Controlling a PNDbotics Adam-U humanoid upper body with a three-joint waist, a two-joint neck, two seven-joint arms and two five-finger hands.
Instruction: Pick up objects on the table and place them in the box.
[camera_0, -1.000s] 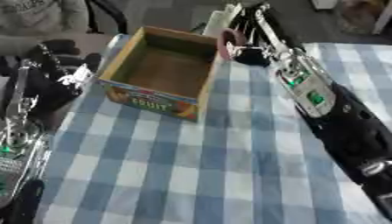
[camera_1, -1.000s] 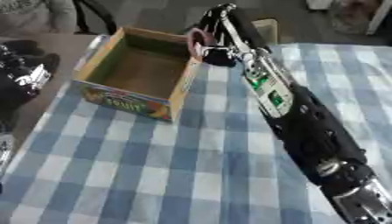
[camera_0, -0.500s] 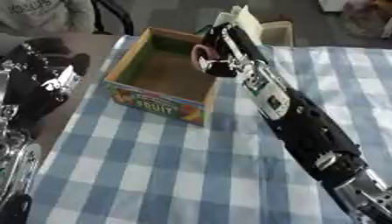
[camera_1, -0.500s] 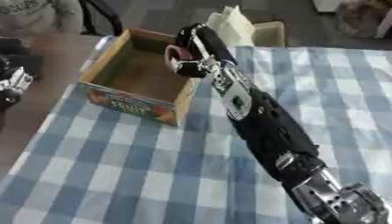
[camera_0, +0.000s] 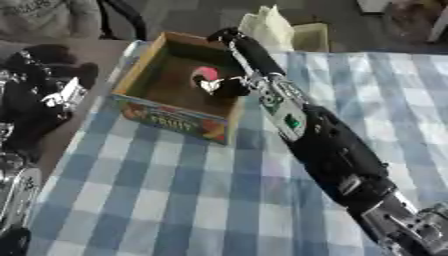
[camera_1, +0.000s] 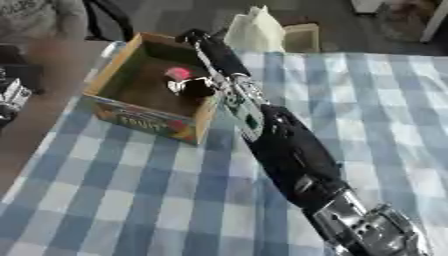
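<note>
A cardboard box (camera_0: 168, 116) with a fruit print on its front wall stands open at the table's far left. My right arm reaches across the checked cloth, and my right hand (camera_0: 229, 87) hangs inside the box, over its brown floor. Its fingers are curled round a small pink and white object (camera_0: 206, 74), which sits low in the box near the right wall. My left hand (camera_0: 42, 92) is black and hovers off the table's left edge beside the box, fingers up and relaxed, holding nothing.
The blue and white checked cloth (camera_0: 166, 200) covers the table. Behind the box stand a pale folded container (camera_0: 269, 25) and a small yellowish tub (camera_0: 311, 36). The table's left edge runs just left of the box.
My right hand has swung left from behind the box's right rim to inside the box, carrying the pink object down with it. The camera has also shifted.
</note>
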